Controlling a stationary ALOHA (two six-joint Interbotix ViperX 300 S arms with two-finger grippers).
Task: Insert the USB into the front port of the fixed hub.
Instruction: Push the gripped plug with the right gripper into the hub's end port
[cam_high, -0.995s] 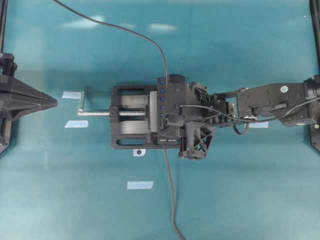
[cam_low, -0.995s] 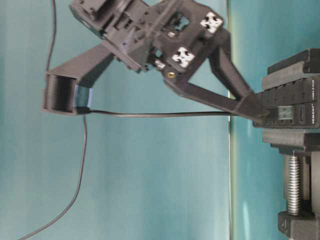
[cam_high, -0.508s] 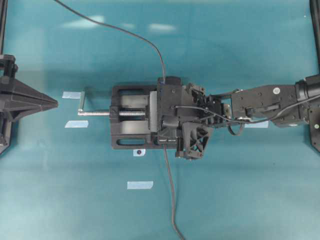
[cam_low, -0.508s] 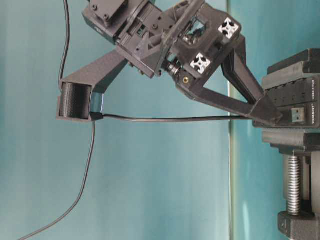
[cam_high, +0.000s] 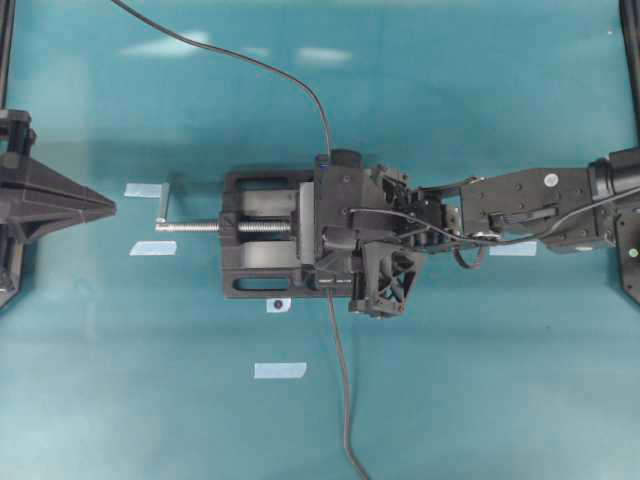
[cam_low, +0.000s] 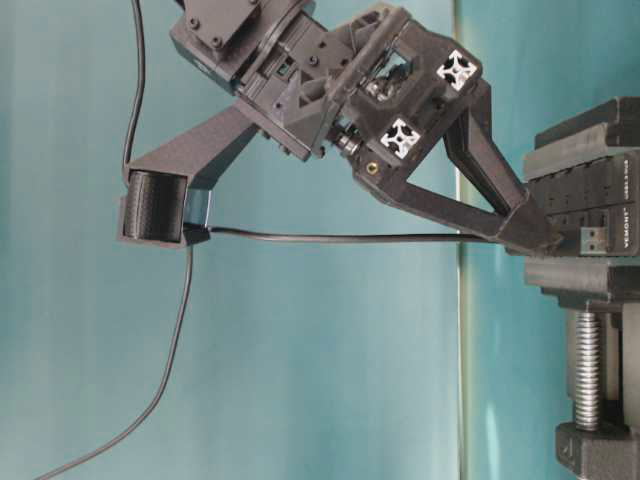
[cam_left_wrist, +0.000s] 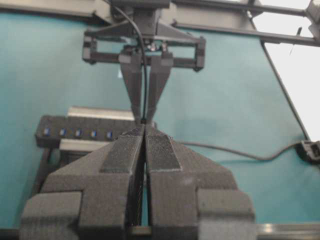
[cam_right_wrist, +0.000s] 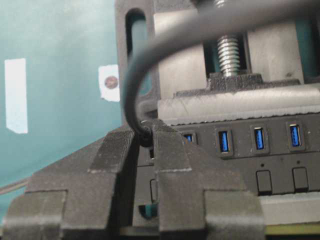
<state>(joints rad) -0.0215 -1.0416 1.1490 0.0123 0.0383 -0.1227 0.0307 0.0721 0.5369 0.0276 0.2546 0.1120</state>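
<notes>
My right gripper (cam_right_wrist: 145, 133) is shut on the USB (cam_right_wrist: 145, 136), a small black plug whose thin cable (cam_low: 330, 237) arcs back over the wrist. It hangs over the front end of the fixed hub (cam_right_wrist: 280, 165), a narrow black bar with blue ports, and its fingers hide the frontmost port. At table level the fingertips (cam_low: 545, 238) almost touch the hub (cam_low: 590, 195). The plug's silver tip (cam_low: 597, 240) shows against the hub's end face; I cannot tell whether it sits in a port. My left gripper (cam_left_wrist: 145, 131) is shut and empty, far to the left (cam_high: 110, 206).
A black vise (cam_high: 255, 270) with a silver screw (cam_high: 195, 226) clamps the hub. The hub's own lead (cam_high: 318, 105) runs to the front edge. The USB cable (cam_high: 342, 390) trails toward the back left. Pale tape strips (cam_high: 279, 370) lie left of and in front of the vise.
My right gripper has moved left over the hub and lower, carrying the plug; the row of blue ports is now covered from above. The left arm has not moved.
</notes>
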